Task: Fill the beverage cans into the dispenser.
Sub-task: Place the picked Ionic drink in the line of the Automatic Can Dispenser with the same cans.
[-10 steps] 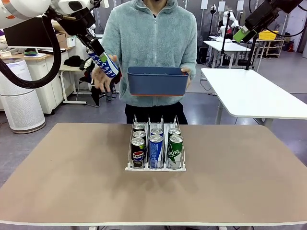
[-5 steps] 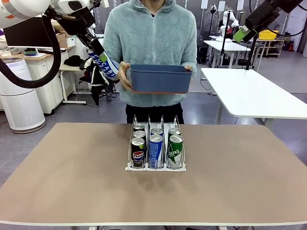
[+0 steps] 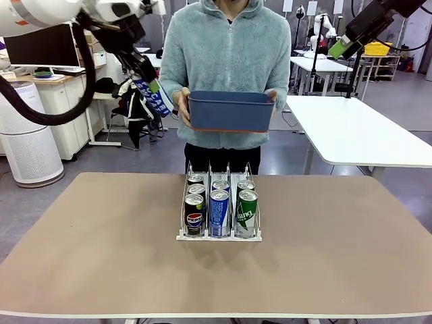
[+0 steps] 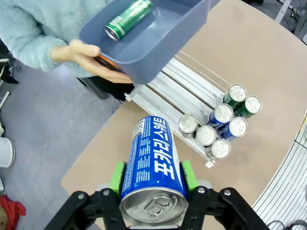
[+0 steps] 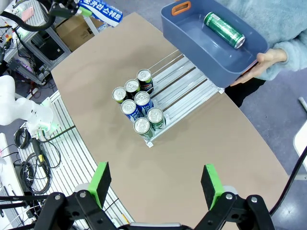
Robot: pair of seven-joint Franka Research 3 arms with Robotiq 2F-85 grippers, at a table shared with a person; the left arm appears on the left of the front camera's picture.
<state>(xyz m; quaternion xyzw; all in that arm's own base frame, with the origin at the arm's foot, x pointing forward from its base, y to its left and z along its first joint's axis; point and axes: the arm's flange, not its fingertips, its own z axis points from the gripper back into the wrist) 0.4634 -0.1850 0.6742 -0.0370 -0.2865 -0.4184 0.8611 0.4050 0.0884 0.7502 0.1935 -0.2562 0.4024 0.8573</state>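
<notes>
High at the picture's left, my left gripper (image 3: 147, 79) is shut on a blue Pocari Sweat can (image 3: 154, 96), tilted in the air beside the person. From the left wrist, that can (image 4: 152, 165) sits between the green pads, silver top toward the camera. The dispenser (image 3: 219, 237) stands mid-table with several cans at its front: a black Pepsi (image 3: 194, 217), a blue one (image 3: 219, 214), a green one (image 3: 247, 214). The rear of its lanes (image 4: 184, 91) is bare. My right gripper (image 3: 339, 47) hangs open, high at the right, far above the dispenser (image 5: 184, 81); its jaws (image 5: 156, 183) hold nothing.
The person at the far side holds a dark-blue bin (image 3: 231, 111) in both hands above the table's far edge. A green can (image 4: 128, 18) lies in the bin (image 5: 192, 38). A white table (image 3: 358, 135) stands behind on the right.
The person's hand has left the blue can and gone back to the bin, and the person has shifted right. My left gripper has moved slightly right with the can.
</notes>
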